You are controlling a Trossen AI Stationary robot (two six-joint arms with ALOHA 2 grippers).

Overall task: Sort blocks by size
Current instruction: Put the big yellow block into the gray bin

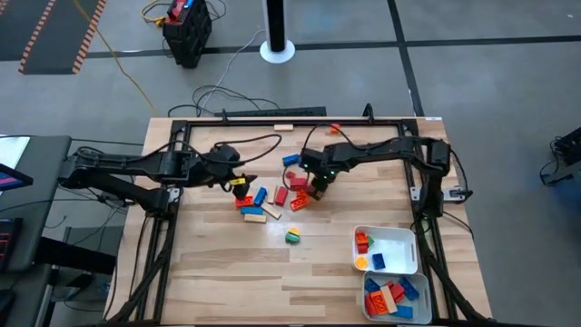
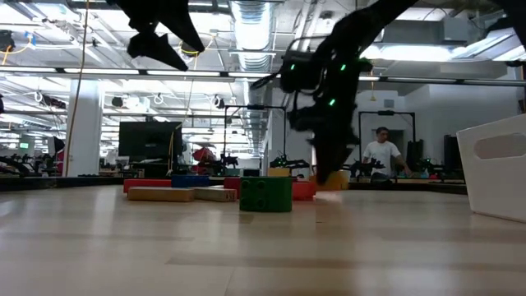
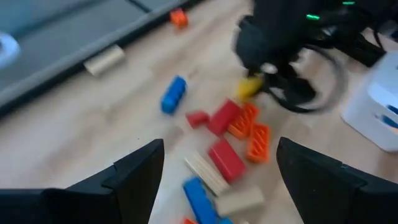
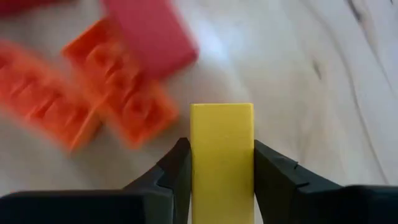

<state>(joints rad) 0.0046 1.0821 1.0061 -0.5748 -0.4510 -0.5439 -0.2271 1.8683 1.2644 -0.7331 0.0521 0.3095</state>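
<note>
The blocks lie in a loose pile (image 1: 272,198) at the table's middle: red, orange, blue and tan ones flat on the wood. A green block with a yellow one on top (image 1: 292,236) stands nearer the front. My right gripper (image 4: 221,155) points down at the pile's right end, shut on a yellow block (image 4: 221,143). My left gripper (image 3: 221,162) hangs open above the pile's left side with nothing between its fingers. My right gripper pinches the yellow block's two long sides (image 4: 198,155) between its two fingers. The fingers come from above, pointing steeply down, and lie along the block. The block's free end (image 3: 250,86) sticks out below the fingertips, close over the wood beside two orange blocks.
Two white trays stand at the front right, one (image 1: 395,241) with a few blocks, one (image 1: 427,291) with several. A blue block (image 1: 290,160), a tan block (image 1: 283,127) and an orange block (image 1: 334,129) lie toward the far edge. Bare wood lies at the front left.
</note>
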